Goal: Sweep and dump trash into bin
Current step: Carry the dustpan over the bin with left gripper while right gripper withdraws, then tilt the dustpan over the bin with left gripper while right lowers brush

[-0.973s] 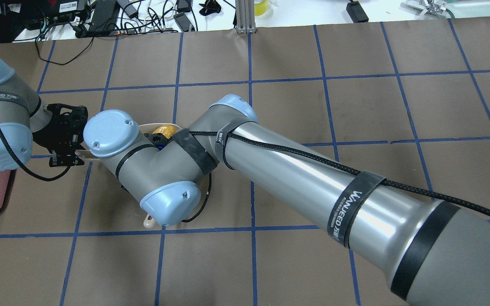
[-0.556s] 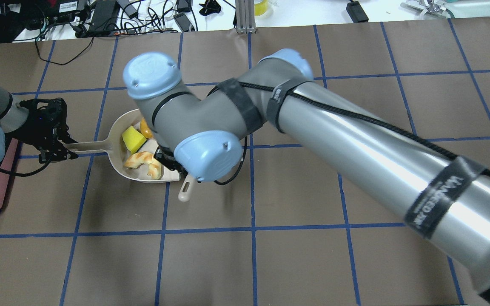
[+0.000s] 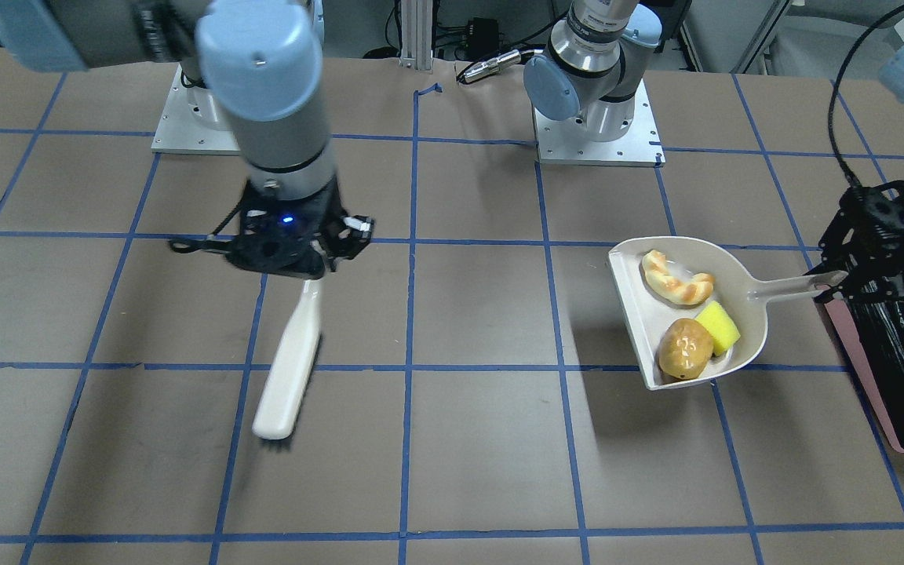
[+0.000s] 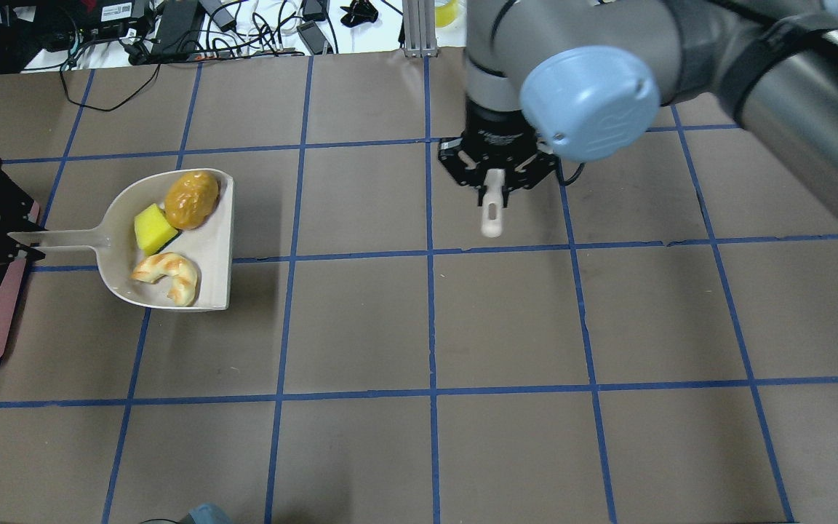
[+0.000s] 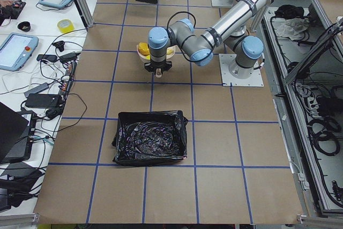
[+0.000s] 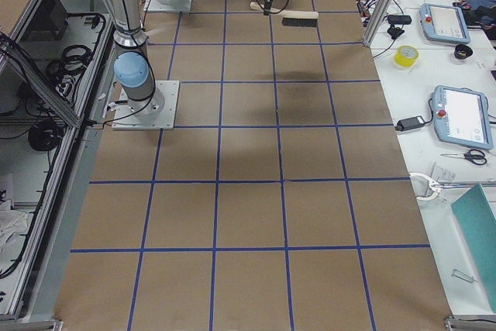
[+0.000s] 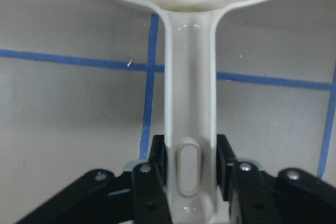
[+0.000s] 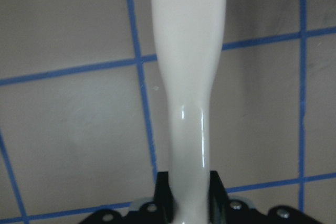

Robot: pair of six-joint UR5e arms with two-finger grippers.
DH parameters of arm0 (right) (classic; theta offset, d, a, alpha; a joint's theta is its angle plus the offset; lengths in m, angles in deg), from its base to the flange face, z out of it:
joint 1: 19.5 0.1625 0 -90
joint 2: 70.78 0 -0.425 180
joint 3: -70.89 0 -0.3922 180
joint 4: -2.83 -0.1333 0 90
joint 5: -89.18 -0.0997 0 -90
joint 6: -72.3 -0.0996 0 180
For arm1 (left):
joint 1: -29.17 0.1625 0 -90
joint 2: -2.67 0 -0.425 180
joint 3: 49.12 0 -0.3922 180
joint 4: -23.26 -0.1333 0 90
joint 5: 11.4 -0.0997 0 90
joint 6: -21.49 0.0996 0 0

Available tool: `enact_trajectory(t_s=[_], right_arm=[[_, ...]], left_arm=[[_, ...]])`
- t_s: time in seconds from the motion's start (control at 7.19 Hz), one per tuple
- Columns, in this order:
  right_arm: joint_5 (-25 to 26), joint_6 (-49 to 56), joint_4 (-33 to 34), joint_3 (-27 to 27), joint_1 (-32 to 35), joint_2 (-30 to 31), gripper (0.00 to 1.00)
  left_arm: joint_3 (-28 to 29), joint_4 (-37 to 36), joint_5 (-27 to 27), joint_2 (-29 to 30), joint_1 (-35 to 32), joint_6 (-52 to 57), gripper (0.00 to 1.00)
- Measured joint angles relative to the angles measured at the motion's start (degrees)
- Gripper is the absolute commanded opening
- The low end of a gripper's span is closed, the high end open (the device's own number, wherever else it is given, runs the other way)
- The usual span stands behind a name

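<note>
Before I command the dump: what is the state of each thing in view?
dustpan, held by its handle, loaded
amber lump, in dustpan
croissant piece, in dustpan
yellow wedge, in dustpan
brush, held by its handle
bin, open, bag-lined
left gripper, shut on dustpan
right gripper, shut on brush

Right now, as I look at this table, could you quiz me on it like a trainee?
1. True or false: the dustpan hangs over the bin.
2. The right gripper is shut on: A) the brush; B) the dustpan's handle; C) nothing.
3. How many pieces lie in the dustpan?

Key:
1. False: the dustpan is beside the bin, over the table.
2. A.
3. Three: amber lump, croissant piece, yellow wedge.
</note>
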Motion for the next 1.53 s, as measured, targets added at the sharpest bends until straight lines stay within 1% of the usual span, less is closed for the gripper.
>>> enact_trajectory(t_s=[0.28, 0.42, 0.56, 0.83, 1.11, 1.53], right_arm=[[-0.2, 15.0, 0.7, 0.7, -13.6, -0.2, 0.00], [-0.2, 19.8, 1.1, 1.2, -18.8, -0.8, 0.00], [0.0, 22.6, 1.8, 1.5, -22.2, -1.9, 0.00], [0.2, 26.2, 3.3, 1.7, -26.2, -5.1, 0.00], [0.3, 28.3, 4.3, 3.0, -27.2, -6.6, 0.00], [3.0, 31.7, 9.5, 6.5, -27.4, -7.9, 0.00]], left_arm=[[4.5, 4.1, 1.1, 1.0, 6.6, 8.4, 0.00], [6.4, 5.0, 0.6, 1.7, 10.0, 13.6, 0.00], [9.1, 6.0, -0.5, 2.5, 13.2, 19.2, 0.00], [16.4, 9.1, -2.6, 5.3, 18.7, 24.5, 0.00], [23.1, 10.8, -3.1, 9.0, 22.6, 25.1, 0.00], [34.1, 12.6, -4.6, 15.6, 24.4, 22.7, 0.00]])
